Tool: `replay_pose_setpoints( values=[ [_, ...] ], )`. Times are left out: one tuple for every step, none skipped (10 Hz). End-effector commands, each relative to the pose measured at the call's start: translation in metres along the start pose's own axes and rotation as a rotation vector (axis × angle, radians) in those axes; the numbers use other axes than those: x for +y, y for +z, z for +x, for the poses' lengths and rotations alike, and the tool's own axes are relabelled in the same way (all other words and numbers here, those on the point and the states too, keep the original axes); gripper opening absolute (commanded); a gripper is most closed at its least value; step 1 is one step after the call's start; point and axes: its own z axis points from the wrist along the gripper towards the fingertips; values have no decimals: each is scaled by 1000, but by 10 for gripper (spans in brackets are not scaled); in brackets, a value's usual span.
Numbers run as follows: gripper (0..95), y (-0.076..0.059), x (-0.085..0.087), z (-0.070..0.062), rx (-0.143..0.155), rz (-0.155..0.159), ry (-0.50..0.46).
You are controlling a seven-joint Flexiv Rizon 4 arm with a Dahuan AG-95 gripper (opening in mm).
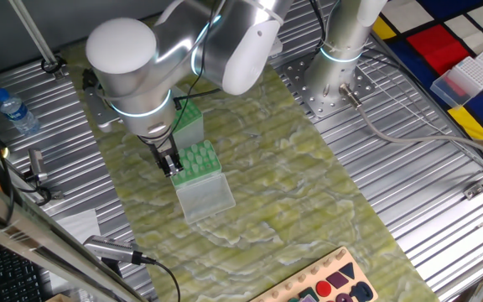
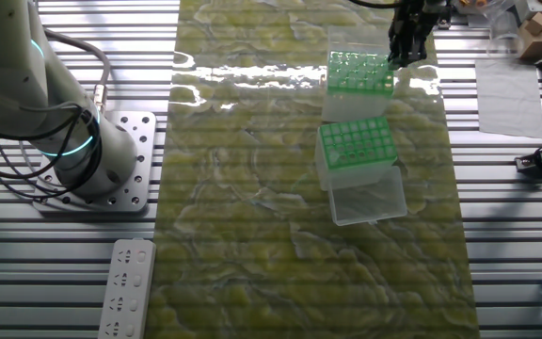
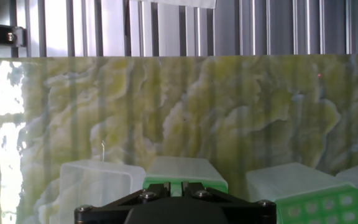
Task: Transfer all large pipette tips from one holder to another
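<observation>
The large pipette tips are a mint-green grid in the nearer holder. A second holder stands just behind it, and its green top plate shows dark holes. My gripper hangs over the left edge of the nearer holder. In the other fixed view the gripper appears by the far holder's right corner. In the hand view the gripper has its fingers nearly together, with a pale green sliver between them. A green-topped box lies just beyond.
A clear lid lies on the mottled green mat in front of the holders. A toy board sits at the mat's near end. The second arm's base, a cable, a water bottle and paper are around the mat.
</observation>
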Motion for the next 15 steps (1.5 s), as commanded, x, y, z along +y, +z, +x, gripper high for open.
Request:
replay_pose_setpoints(
  values=[
    [0,-3,3,-1,5,0,2],
    [0,-6,4,-2,10,1,3],
    [0,-10,4,-2,12,3,-3],
    [0,-15,3,-3,15,3,-5],
    [0,-20,1,-3,20,1,-11],
    [0,-31,-3,-4,29,-2,-13],
    [0,-37,-5,-4,34,-3,-14],
    [0,-48,-9,-5,53,-4,-12],
    [0,-55,-11,-5,60,-4,-8],
    [0,-60,-12,-6,63,-4,-6],
    [0,-70,-14,-8,69,-5,0],
    [0,-77,-15,-11,78,-7,2],
    [0,-85,-15,-13,87,-7,4],
    [0,-92,-15,-14,94,-7,5],
    [0,-99,-15,-12,93,-9,0]
  ],
)
